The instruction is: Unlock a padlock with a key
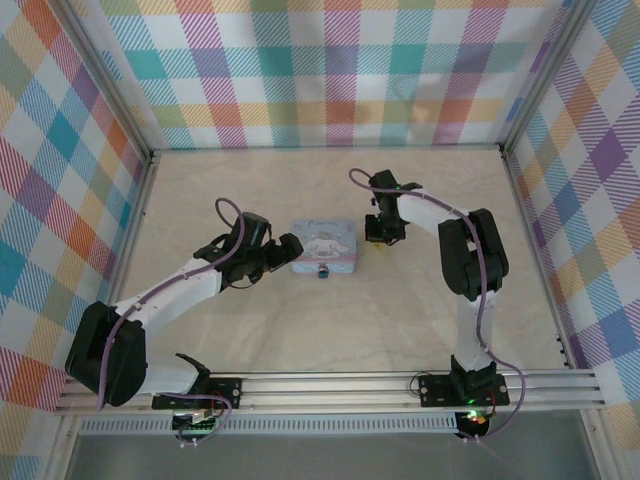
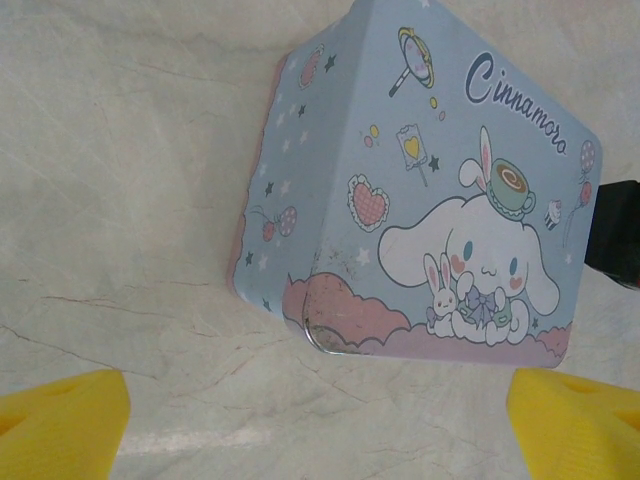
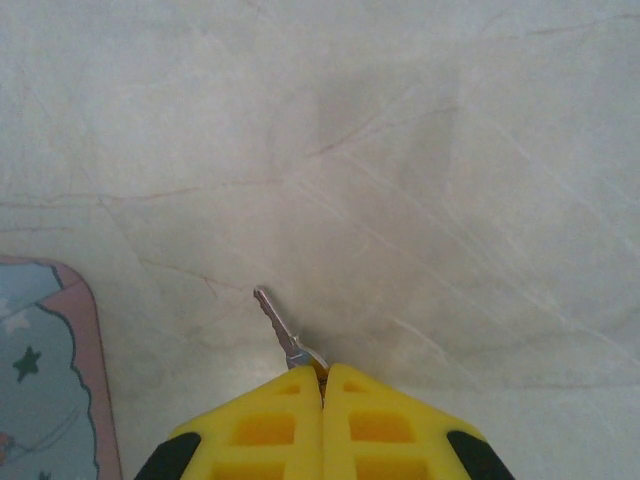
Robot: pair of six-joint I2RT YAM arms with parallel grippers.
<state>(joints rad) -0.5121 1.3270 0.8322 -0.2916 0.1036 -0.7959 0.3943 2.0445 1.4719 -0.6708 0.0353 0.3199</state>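
Firmly the right hand pinches the key (which juts out ahead).

Cartoon tin on marble table

In the top view, the pale blue rectangular tin box lies at the middle of the beige marbled table. The tiny dark metallic padlock sits just below the box's lower edge, at its midpoint. The left gripper is just left of the box and the right gripper is near its right side, apart from it.

In the left wrist view, the box fills the upper right.

In the right wrist view, the small silver metal key juts toward the upper left from between the right gripper's pressed-together fingertips at bottom centre. The box corner is at lower left.
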